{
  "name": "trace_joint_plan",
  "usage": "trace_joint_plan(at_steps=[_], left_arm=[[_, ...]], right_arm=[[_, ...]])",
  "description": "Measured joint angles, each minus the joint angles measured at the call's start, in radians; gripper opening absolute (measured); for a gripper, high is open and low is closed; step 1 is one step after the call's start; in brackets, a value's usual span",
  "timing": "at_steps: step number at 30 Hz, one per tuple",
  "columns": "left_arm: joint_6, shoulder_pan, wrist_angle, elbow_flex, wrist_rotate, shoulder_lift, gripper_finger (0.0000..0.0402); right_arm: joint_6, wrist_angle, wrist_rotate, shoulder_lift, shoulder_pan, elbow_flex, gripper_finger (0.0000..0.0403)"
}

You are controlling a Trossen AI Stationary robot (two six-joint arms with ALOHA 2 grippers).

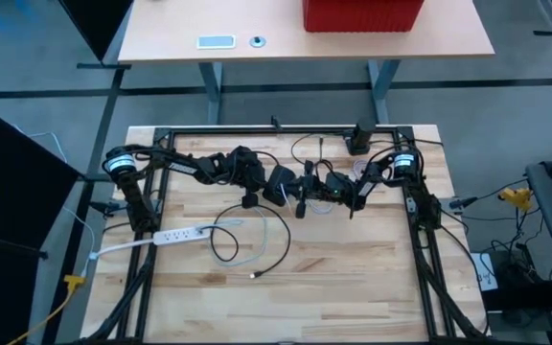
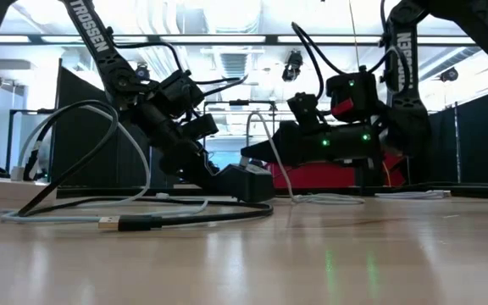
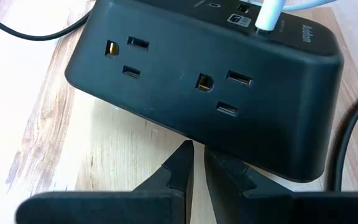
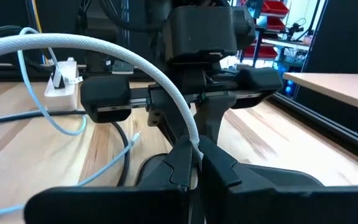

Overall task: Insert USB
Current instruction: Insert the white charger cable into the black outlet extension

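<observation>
The black power block [image 3: 204,93] fills the upper left-wrist frame, braced by the left gripper [image 3: 194,163], fingers pressed nearly together. The right gripper [image 4: 194,163] pinches the white USB cable [image 4: 135,62], whose plug [image 3: 267,15] sits in the block's port, top right.

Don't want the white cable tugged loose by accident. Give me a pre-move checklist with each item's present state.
1. White plug seated in the black power block: ok; in the left wrist view the white cable enters a port on its top face.
2. Right gripper holding the white cable: ok; its fingers are shut on it.
3. Left gripper steadying the block: cannot tell; its fingers are nearly shut at the block's lower edge, contact unclear.
4. Block flat on the table: not ok; the low view shows it tilted.
5. Loose black USB lead clear of both arms: ok; it lies apart, nearer the table's front.
</observation>
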Motion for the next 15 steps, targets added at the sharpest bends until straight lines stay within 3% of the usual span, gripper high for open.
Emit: trace_joint_plan(at_steps=[15], left_arm=[[0.000, 0.000, -0.016, 0.000, 0.000, -0.010, 0.0027]], right_arm=[[0.010, -0.049, -0.003, -0.009, 0.002, -0.001, 0.0011]])
